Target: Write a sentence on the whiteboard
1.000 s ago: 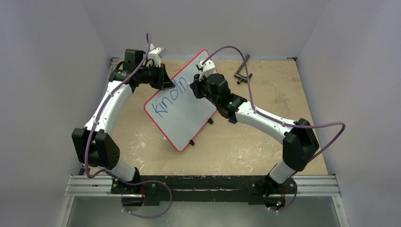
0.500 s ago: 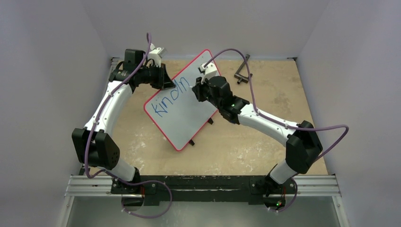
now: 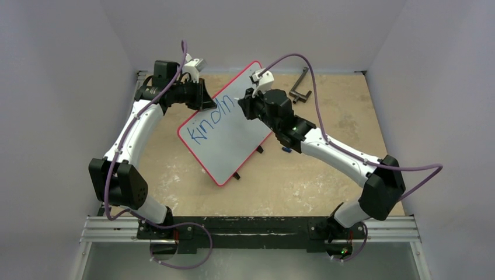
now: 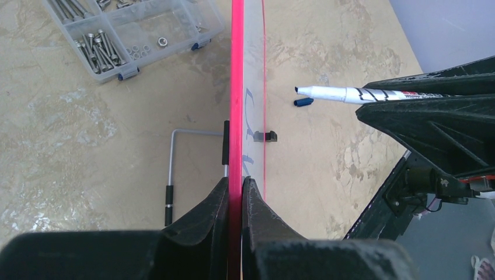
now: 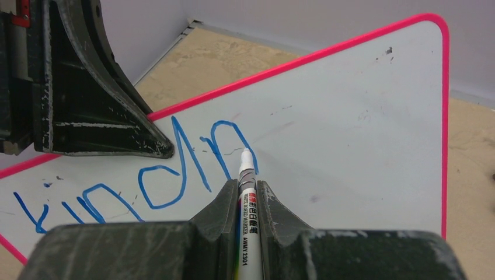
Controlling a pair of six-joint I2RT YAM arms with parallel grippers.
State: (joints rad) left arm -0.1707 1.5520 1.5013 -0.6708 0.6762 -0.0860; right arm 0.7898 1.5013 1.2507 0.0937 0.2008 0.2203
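Observation:
The whiteboard [image 3: 233, 146], white with a red rim, stands tilted at mid table. Blue letters "kindn" [image 3: 207, 121] run along its upper left part. My left gripper [image 3: 201, 100] is shut on the board's far-left rim [image 4: 236, 87], with a finger on each side [image 4: 236, 182]. My right gripper [image 3: 244, 108] is shut on a white marker [image 5: 247, 175]. The marker's tip is at the last "n" [image 5: 225, 137] on the board [image 5: 350, 128]. In the left wrist view the marker [image 4: 350, 94] has its tip a little off the surface.
A blue marker cap [image 4: 303, 102] lies on the table by the board, near a black clip [image 4: 268, 136]. A clear compartment box of screws [image 4: 134, 32] and a metal bar [image 4: 171, 169] lie behind the board. Black hex keys [image 3: 300, 87] lie at the back right.
My right gripper has risen a little with the marker, and its elbow has swung right. The left arm and the board have not moved.

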